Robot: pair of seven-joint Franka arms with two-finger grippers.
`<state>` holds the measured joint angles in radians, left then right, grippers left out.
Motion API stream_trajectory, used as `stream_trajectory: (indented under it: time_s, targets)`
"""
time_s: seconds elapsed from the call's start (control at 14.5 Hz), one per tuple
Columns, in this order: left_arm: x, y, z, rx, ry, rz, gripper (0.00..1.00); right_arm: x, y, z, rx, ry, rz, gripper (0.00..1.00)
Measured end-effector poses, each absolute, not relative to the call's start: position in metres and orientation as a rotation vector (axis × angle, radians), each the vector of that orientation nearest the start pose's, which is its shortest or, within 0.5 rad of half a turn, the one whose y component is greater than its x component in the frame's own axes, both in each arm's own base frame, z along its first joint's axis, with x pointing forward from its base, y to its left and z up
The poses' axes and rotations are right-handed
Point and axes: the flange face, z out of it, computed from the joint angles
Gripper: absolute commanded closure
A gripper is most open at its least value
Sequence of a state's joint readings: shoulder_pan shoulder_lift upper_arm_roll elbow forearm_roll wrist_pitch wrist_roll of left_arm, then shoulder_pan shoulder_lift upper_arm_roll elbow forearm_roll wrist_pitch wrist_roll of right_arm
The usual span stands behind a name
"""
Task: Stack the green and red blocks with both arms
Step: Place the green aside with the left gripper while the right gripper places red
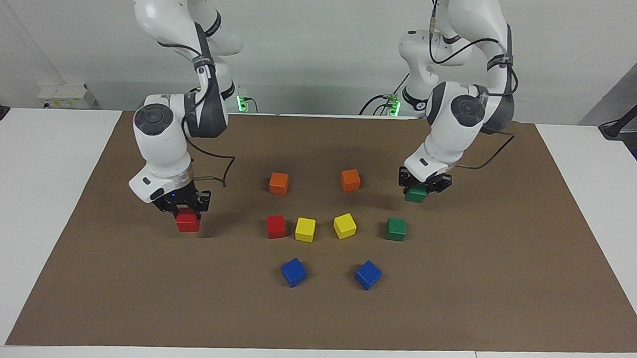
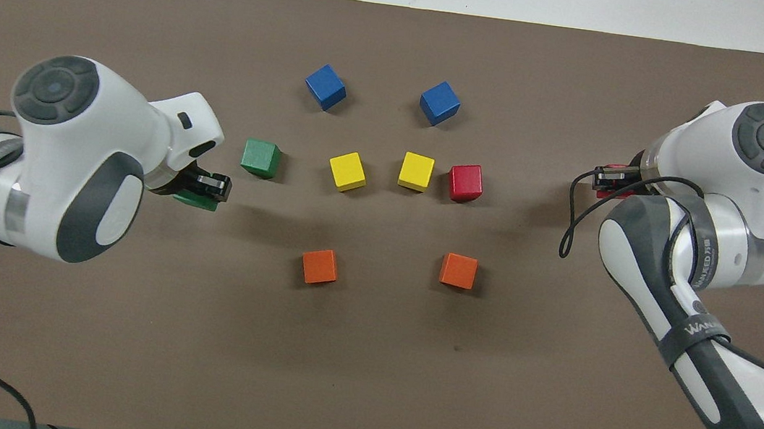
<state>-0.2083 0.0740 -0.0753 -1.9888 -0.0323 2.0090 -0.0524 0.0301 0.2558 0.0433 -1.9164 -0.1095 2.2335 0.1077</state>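
Observation:
My left gripper (image 1: 423,187) is closed around a dark green block (image 1: 416,195), lifted off the mat toward the left arm's end; in the overhead view the gripper (image 2: 207,187) covers most of that block (image 2: 194,202). The second green block (image 1: 396,229) sits on the mat a little farther from the robots. My right gripper (image 1: 186,208) is closed around a red block (image 1: 188,221), lifted off the mat toward the right arm's end; in the overhead view only a sliver of that block (image 2: 604,194) shows under the gripper (image 2: 612,183). The second red block (image 1: 276,226) sits beside a yellow block.
Two orange blocks (image 1: 278,183) (image 1: 350,180) lie nearer the robots. Two yellow blocks (image 1: 305,229) (image 1: 344,225) lie in the middle row between the free red and green blocks. Two blue blocks (image 1: 293,272) (image 1: 368,274) lie farthest out. All but the two held blocks rest on a brown mat (image 1: 451,311).

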Motion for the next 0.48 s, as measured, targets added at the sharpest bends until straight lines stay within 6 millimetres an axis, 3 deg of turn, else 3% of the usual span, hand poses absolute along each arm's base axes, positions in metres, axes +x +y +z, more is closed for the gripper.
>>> stream_trajectory:
  time_s: [0.28,0.48]
  targets:
    - [0.538,-0.085,0.466,-3.159,0.196,0.079,1.00,0.611,0.040,0.357,-3.134,0.014,-0.081,1.00]
    - [0.534,-0.022,0.466,-3.160,0.231,0.102,1.00,0.611,0.031,0.356,-3.107,0.010,-0.074,1.00]
